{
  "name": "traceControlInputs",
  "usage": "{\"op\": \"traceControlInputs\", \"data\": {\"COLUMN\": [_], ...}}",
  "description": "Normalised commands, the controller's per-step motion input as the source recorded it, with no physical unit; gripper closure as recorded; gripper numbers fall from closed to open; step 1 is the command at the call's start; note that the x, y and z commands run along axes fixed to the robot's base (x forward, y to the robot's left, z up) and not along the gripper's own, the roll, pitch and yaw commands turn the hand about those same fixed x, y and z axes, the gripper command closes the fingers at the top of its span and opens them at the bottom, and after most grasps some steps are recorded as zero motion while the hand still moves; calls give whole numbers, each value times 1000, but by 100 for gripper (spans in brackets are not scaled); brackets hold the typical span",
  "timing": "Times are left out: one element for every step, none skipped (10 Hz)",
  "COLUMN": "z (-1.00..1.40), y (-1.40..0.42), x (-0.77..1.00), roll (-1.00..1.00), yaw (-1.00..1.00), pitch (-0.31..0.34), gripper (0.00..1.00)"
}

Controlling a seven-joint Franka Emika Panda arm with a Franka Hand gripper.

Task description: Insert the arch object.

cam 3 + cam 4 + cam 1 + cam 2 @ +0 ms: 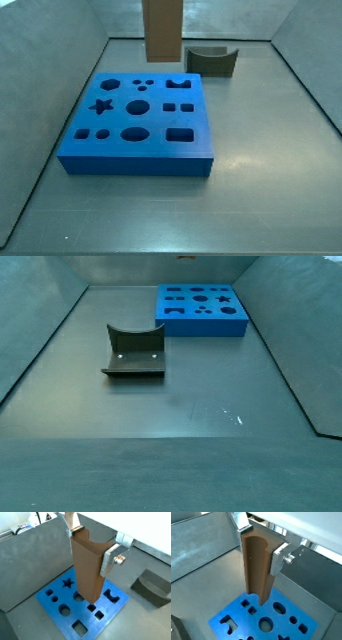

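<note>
My gripper [91, 547] is shut on the upper end of the arch object [87, 572], a tall brown wooden post with an arched notch at its top; both also show in a wrist view, the gripper [260, 547] and the arch object [256, 572]. The post hangs upright above the blue board [67, 607], which has several shaped holes and also shows in a wrist view [244, 624]. In a side view the post [160, 30] hangs clear above the far edge of the board [134, 150]; the gripper is out of frame there.
A squat dark grey block with a scooped top [211, 60] stands on the floor beside the board, also seen in a wrist view [152, 587] and a side view [134, 356]. Grey walls enclose the floor. The board [201, 324] lies near the far wall.
</note>
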Motion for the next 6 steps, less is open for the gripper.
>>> {"op": "traceControlInputs", "data": {"z": [-643, -597, -557, -500, -449, -417], "y": [426, 414, 437, 471, 523, 469], "x": [0, 3, 106, 74, 34, 66], "roll": [7, 64, 49, 76, 87, 64], "yaw": [0, 0, 0, 0, 23, 23], "pitch": [0, 0, 9, 11, 11, 19], "gripper": [100, 100, 100, 100, 100, 100]}}
